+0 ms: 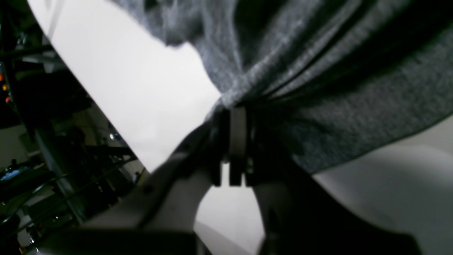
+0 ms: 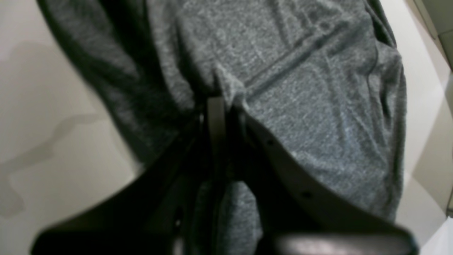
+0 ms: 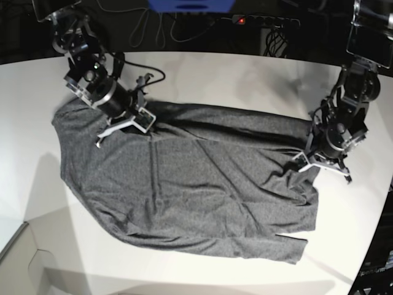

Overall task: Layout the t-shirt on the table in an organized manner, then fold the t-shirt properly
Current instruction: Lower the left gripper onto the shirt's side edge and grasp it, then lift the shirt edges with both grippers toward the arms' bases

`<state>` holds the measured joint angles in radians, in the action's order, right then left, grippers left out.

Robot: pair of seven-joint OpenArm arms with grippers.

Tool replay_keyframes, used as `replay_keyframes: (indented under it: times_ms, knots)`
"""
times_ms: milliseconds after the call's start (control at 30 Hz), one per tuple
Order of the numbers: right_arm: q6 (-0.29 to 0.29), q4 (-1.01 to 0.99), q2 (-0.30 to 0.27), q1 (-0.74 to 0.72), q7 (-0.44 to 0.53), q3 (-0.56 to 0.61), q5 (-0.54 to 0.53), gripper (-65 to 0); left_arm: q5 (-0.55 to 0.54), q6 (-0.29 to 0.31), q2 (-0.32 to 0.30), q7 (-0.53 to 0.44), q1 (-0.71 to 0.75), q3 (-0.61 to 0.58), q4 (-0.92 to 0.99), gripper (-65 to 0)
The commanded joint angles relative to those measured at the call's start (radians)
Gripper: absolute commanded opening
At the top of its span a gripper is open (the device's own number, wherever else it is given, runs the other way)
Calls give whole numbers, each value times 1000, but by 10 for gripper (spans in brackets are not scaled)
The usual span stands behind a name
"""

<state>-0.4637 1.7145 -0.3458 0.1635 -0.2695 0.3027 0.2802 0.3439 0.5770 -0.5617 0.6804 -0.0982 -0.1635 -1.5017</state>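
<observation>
Grey t-shirt (image 3: 184, 184) pinched by both raised grippers, left gripper (image 3: 312, 161) and right gripper (image 3: 126, 125).

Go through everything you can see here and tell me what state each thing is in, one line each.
t-shirt: spread across the table but wrinkled, not yet folded, pinched at two spots on its far side.
left claw: shut on the t-shirt, fabric bunched at its tips.
right claw: shut on the t-shirt.
table: white, bearing the shirt.
</observation>
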Motion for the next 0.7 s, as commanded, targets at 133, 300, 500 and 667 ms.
replay_keyframes:
  times_ms: [133,300,500,667]
  knots:
    - [6,-44,14,-46,17,-4,-6,-650,14,-10,18,-40,-45,9,40,-648]
    - [6,-51,14,-54,6,-9,-6,-650,14,-13,18,-87,-58,12,106,-648]
    - [6,-55,15,-78,5,-6,-6,-650,14,-13,18,-98,-94,12,117,-648]
    - [6,-58,15,-88,3,-4,-6,-650,14,-13,19,-98,-105,9,120,-648]
